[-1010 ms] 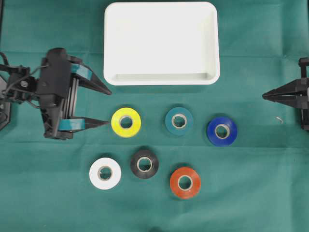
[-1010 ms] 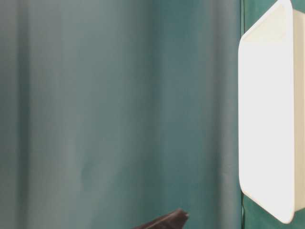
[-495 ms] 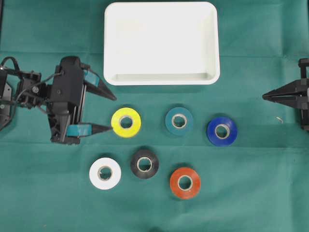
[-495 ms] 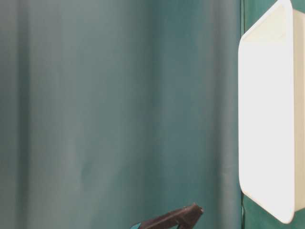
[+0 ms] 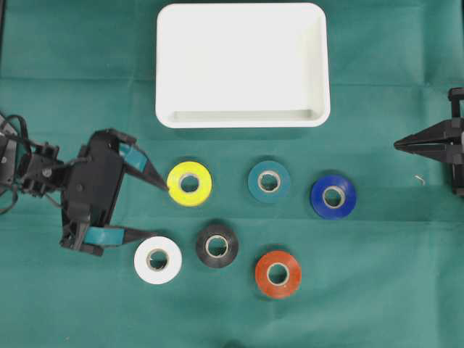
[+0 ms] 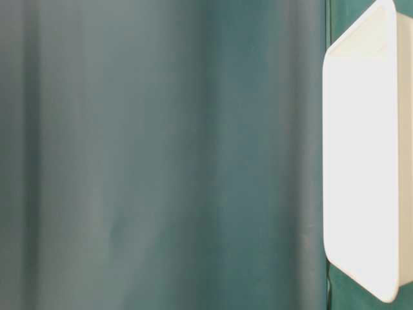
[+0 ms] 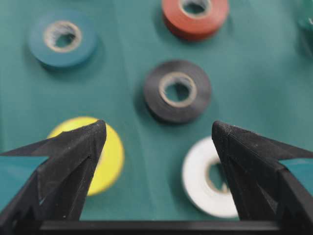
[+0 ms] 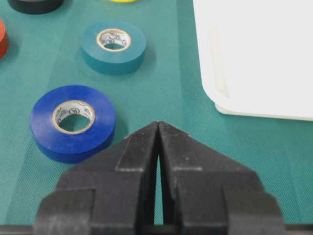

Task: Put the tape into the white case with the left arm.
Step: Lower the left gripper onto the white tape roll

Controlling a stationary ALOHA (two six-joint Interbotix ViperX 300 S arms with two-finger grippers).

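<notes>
Left gripper [image 5: 161, 211]: fingers spread wide, nothing between them. One tip sits at the near edge of the yellow tape roll [image 5: 189, 183], the other at the upper-left edge of the white tape roll [image 5: 158, 259]; the tips only line up with the rolls from overhead, well above them and touching neither. Wrist view confirms the gap: bare green cloth [image 7: 146, 161] between the tips, yellow roll behind the left finger, white roll behind the right, black tape roll [image 7: 177, 91] straight ahead and well clear.

Farther out on the cloth: teal tape roll [image 5: 269, 181], blue tape roll [image 5: 333, 196], orange-red tape roll [image 5: 278, 273]. All six rolls lie flat, apart from one another.

White case [image 5: 243, 119] sits beyond the rolls at the top of the overhead view, holding nothing visible. Table-level view shows only its rim and cloth.

Right gripper [image 5: 397, 144]: fingers pressed together, parked at the far right edge, well away from the rolls.

Progress: none yet in terms of result. No roll lifted, none in the case. Judging by position, the left arm is at the approach stage, not yet committed to one roll. Left to do: close on a roll, lift, carry over the case rim, release.
</notes>
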